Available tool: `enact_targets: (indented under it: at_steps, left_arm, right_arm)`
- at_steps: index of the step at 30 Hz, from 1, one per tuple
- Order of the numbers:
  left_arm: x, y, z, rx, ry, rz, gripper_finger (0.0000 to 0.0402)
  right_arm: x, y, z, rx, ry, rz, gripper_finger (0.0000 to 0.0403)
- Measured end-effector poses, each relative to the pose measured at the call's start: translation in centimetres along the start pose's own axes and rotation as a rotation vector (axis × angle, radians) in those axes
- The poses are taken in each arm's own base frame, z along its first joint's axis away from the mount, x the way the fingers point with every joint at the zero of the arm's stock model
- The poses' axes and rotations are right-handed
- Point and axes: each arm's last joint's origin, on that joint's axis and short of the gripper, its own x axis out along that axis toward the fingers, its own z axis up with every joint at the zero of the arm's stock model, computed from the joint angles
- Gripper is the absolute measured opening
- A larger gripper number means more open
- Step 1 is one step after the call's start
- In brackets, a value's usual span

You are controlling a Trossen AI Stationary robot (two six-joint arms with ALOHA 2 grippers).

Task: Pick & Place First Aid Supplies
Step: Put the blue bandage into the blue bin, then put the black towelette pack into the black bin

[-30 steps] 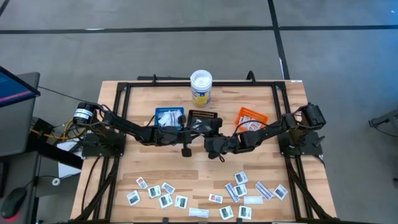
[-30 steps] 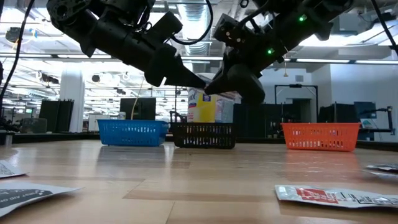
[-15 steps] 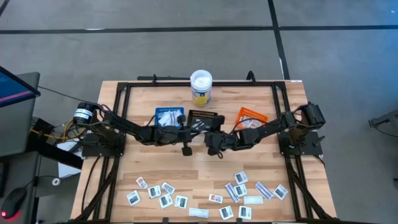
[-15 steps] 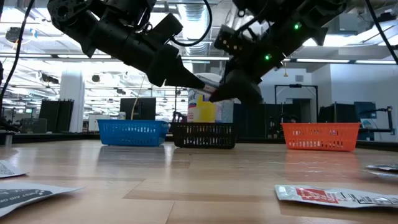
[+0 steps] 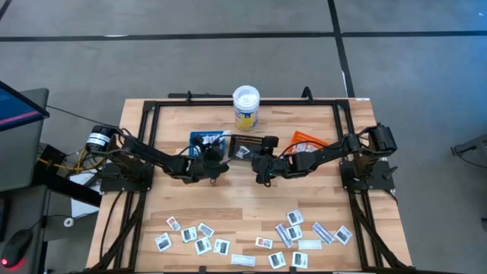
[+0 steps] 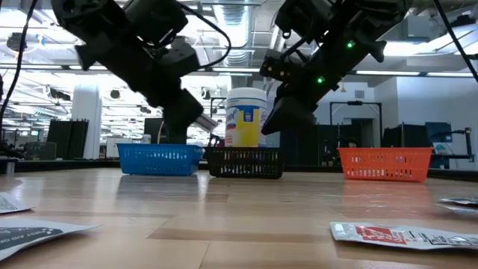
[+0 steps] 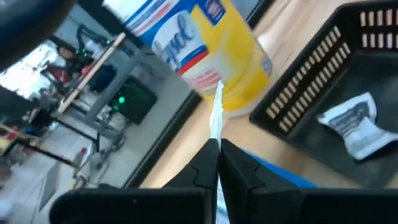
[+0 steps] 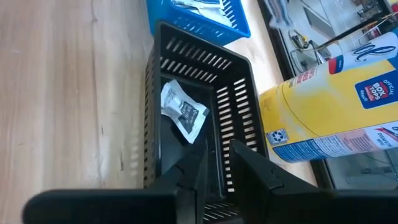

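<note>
Many small flat paper packets lie in two clusters near the table's near edge (image 5: 190, 234) (image 5: 304, 232). One white packet (image 8: 183, 109) lies flat on the floor of the black tray (image 5: 251, 144). My left gripper (image 5: 211, 152) hangs above the blue tray (image 5: 205, 140), shut on another thin white packet (image 7: 216, 118). My right gripper (image 8: 214, 158) hovers above the black tray's near wall, narrowly open and holding nothing. My left gripper pinches the thin white packet between its two fingertips, at the packet's near end (image 7: 216, 138). The packet shows edge on and sticks out past the fingertips. It is lifted clear above the blue tray.
A white-lidded yellow-labelled tub (image 5: 246, 106) stands behind the trays near the far edge. An orange tray (image 5: 308, 143) with packets sits to the right of the black one. A black frame rims the table. Bare wood lies between the trays and the packet clusters.
My left gripper has swung away from my right one, toward the table's left and far side, and now points nearly level over the blue tray. My right gripper has moved toward the far edge, over the black tray.
</note>
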Motion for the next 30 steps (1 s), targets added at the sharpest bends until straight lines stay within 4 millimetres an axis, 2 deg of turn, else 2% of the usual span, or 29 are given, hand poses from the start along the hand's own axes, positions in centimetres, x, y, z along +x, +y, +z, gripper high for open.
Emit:
enact_targets:
  at_steps: [3, 8, 10, 12, 17, 21, 25, 30]
  left_arm:
    - [-0.9, 1.0, 0.2, -0.061, 0.007, -0.04, 0.0012]
    - [-3.1, 3.3, 0.6, -0.172, 0.022, -0.206, 0.0012]
    - [-3.8, 4.1, 0.3, -0.206, 0.058, -0.293, 0.0012]
    - [-4.3, 4.8, -0.4, -0.23, 0.114, -0.301, 0.0012]
    - [-4.0, 5.0, -2.6, -0.225, 0.193, -0.221, 0.0017]
    - [-3.2, 4.9, -4.0, -0.217, 0.232, -0.182, 0.0043]
    - [-2.9, 4.8, -3.7, -0.256, 0.216, -0.176, 0.0076]
    - [-2.8, 4.5, -2.2, -0.256, 0.107, -0.198, 0.0098]
  right_arm:
    - [0.0, 0.0, 0.0, 0.0, 0.0, 0.0, 0.0061]
    - [0.0, 0.0, 0.0, 0.0, -0.001, 0.001, 0.0061]
    - [0.0, 0.0, 0.0, -0.001, 0.0, 0.002, 0.0061]
    - [0.0, 0.0, -0.1, -0.005, 0.004, 0.005, 0.0061]
    - [0.0, 0.1, -0.1, -0.007, 0.007, 0.005, 0.0061]
    - [0.0, 0.1, -0.1, -0.006, 0.006, 0.006, 0.0061]
    - [0.0, 0.1, -0.1, -0.008, 0.008, 0.006, 0.0061]
    - [-0.4, 0.5, 0.0, -0.041, -0.003, 0.02, 0.0061]
